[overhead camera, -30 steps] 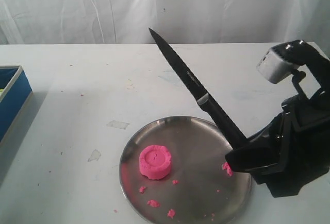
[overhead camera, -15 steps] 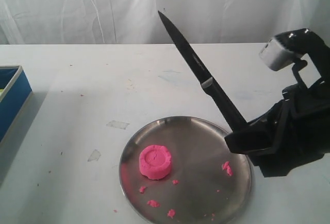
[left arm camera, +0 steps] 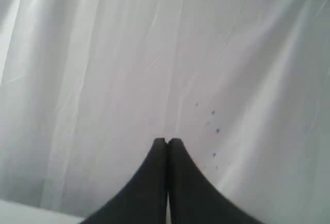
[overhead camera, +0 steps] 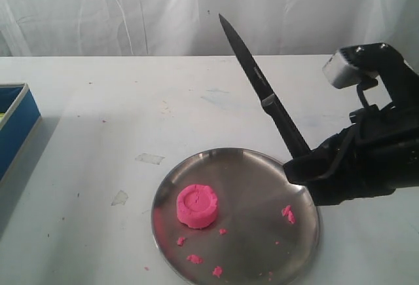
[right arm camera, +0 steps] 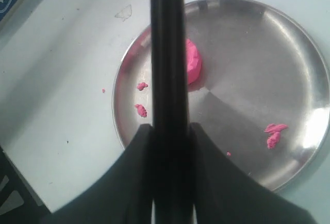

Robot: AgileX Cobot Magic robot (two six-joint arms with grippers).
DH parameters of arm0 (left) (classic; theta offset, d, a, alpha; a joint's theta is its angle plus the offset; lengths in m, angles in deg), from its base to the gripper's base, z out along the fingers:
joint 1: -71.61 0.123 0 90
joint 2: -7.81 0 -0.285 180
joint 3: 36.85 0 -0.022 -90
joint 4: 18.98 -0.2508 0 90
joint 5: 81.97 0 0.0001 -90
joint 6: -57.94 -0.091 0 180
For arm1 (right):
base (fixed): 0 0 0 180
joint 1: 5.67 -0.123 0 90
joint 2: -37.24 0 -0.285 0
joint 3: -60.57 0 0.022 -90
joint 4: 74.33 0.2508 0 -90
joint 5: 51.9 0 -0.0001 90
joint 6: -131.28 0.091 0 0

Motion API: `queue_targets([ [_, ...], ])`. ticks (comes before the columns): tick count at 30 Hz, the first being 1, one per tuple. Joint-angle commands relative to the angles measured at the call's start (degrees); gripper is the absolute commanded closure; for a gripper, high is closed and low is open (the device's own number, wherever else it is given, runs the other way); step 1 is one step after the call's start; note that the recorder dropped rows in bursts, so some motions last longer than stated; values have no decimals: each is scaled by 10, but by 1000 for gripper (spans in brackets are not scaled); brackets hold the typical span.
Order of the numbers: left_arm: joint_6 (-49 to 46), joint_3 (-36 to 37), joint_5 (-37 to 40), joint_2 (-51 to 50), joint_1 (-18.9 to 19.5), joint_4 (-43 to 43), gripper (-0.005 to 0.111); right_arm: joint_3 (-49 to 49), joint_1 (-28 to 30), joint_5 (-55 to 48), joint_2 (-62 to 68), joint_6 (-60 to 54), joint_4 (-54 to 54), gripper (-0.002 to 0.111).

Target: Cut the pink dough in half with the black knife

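Observation:
The pink dough [overhead camera: 197, 206] is one whole round puck on the left part of a steel plate [overhead camera: 262, 187]. In the right wrist view the pink dough [right arm camera: 192, 62] shows partly behind the knife. The black knife [overhead camera: 262, 95] points up and to the left, its handle held in my right gripper [overhead camera: 298, 167], which is shut on it above the plate's right rim. The knife [right arm camera: 167, 54] runs straight out between the right gripper [right arm camera: 168, 128] fingers. My left gripper [left arm camera: 167, 141] is shut on nothing and faces the white curtain; the exterior view does not show it.
Small pink crumbs [overhead camera: 287, 214] lie scattered on the plate. A blue box [overhead camera: 14, 128] sits at the table's left edge. A white curtain [overhead camera: 131, 10] hangs behind the table. Scraps of tape [overhead camera: 149, 158] lie on the white table left of the plate.
My right gripper has stayed at about the same height and tilted the knife more upright; the blade tip has moved right and up. The dough has stayed still.

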Motion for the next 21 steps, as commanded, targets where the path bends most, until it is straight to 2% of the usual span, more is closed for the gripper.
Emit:
queue_targets([
  [1,51,-10,21,-106,-3,10,107,1,-1,10,0,3,13,108],
  [4,154,-10,11,-162,-4,-52,107,6,-1,24,0,3,13,108],
  [6,219,-11,-41,-192,-9,-157,107,14,-1,33,0,3,13,108],
  [8,285,-26,-151,-228,-18,-311,107,19,-1,39,0,3,13,108],
  [10,316,-65,-231,-264,-31,-439,107,19,-1,41,0,3,22,108],
  [11,325,-85,-244,-281,-41,-481,107,19,-1,43,0,3,24,108],
  [14,345,-144,-209,-330,-90,-575,107,19,-1,52,0,3,24,108],
  [18,337,-168,-85,-418,-164,-613,107,19,-1,59,6,3,28,108],
  [19,308,-168,-15,-485,-217,-629,107,19,-1,58,15,3,21,108],
  [20,289,-168,9,-520,-238,-631,107,19,-1,58,22,3,12,108],
  [21,227,-170,11,-592,-285,-622,107,19,-1,51,37,3,-9,108],
])
